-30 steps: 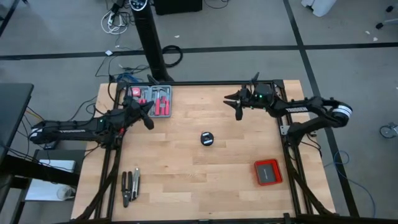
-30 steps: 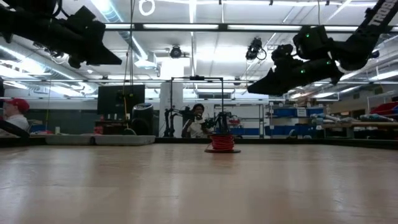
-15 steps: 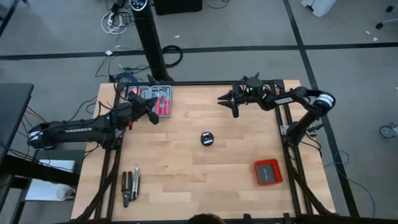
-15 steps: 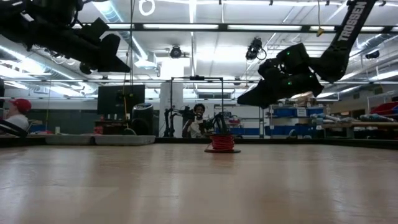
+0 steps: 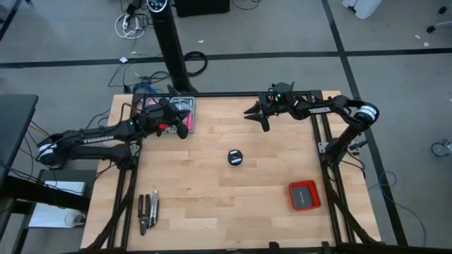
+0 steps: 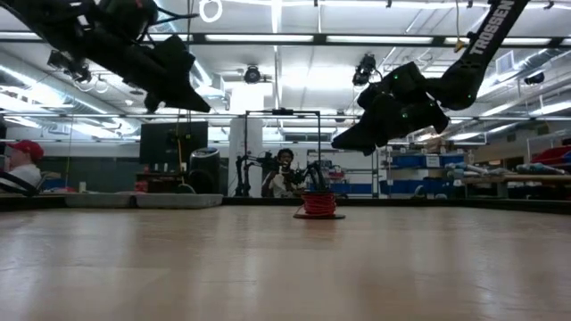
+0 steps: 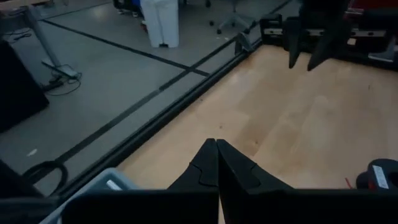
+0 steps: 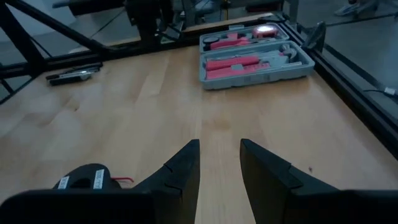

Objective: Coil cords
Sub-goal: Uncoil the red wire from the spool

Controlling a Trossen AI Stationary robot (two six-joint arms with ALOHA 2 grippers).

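The red cord sits wound on a small black spool (image 5: 235, 156) standing on the middle of the table; the low view shows the red coil (image 6: 318, 204). My left gripper (image 5: 182, 132) hangs shut above the table's far left, beside the tool case, left of the spool (image 7: 380, 175). Its tips (image 7: 216, 144) meet with nothing between them. My right gripper (image 5: 256, 118) hangs open above the far middle of the table, beyond the spool (image 8: 84, 177). Its fingers (image 8: 219, 149) hold nothing.
A grey case of red tools (image 5: 173, 113) lies at the far left. A flat red box (image 5: 304, 195) lies at the near right, and pliers (image 5: 147, 210) at the near left. People sit in the room beyond the table (image 6: 284, 169).
My left gripper has swung toward the table's right, near the right edge of the tool case, and stays shut. My right gripper has moved toward the table's left and tipped downward, still open. The spool has not moved.
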